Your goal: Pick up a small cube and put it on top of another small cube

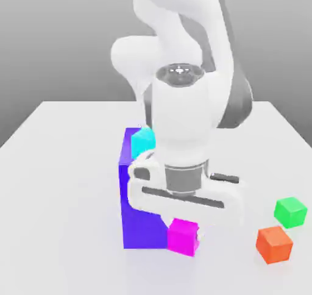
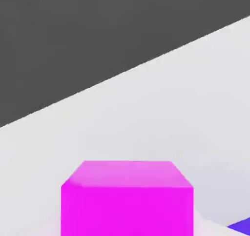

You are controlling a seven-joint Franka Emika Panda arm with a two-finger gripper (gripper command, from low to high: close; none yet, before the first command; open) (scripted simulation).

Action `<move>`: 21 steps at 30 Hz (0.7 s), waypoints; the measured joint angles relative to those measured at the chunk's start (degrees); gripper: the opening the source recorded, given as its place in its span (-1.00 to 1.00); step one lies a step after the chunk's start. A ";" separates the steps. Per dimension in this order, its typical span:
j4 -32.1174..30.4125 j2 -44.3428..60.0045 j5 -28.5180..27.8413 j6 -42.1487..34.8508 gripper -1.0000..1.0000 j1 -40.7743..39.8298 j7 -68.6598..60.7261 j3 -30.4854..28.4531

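1. Exterior view: the claw (image 1: 184,225) hangs below the white arm, closed on the magenta cube (image 1: 183,236), which sits right at its tip, just beside the big blue-violet block (image 1: 141,217). Whether the cube is clear of the desk (image 1: 55,184) or resting on it is hard to judge from here.
2. Exterior view: the green cube (image 1: 290,211), the stacking target, lies well apart from the claw toward the exterior view's right, with the orange-red cube (image 1: 274,244) just beside it and nearer the camera. A likely slip is a drop onto or against the orange-red one, since the two sit so close together.
3. Exterior view: the cyan cube (image 1: 143,141) rests on top of the block, beside the hand. A sideways swing that starts low could scrape the block and twist the magenta cube in the grip.
4. Exterior view: the hand body covers the fingers, so how deep the hold is cannot be seen; a shallow pinch could let the cube slide out during the carry.
5. Hand view: the magenta cube (image 2: 127,203) sits close under the camera, cut off by the frame edge, with bare desk (image 2: 161,113) beyond it and a sliver of the block (image 2: 242,226) at the corner. The cube's lower faces are hidden.
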 joint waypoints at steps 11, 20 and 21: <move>0.03 -3.45 -2.79 -2.32 -1.00 18.69 -16.76 12.32; -3.19 1.14 -12.54 0.80 -1.00 21.45 -12.33 11.56; -3.10 2.39 -14.20 1.74 -1.00 21.99 -11.13 10.73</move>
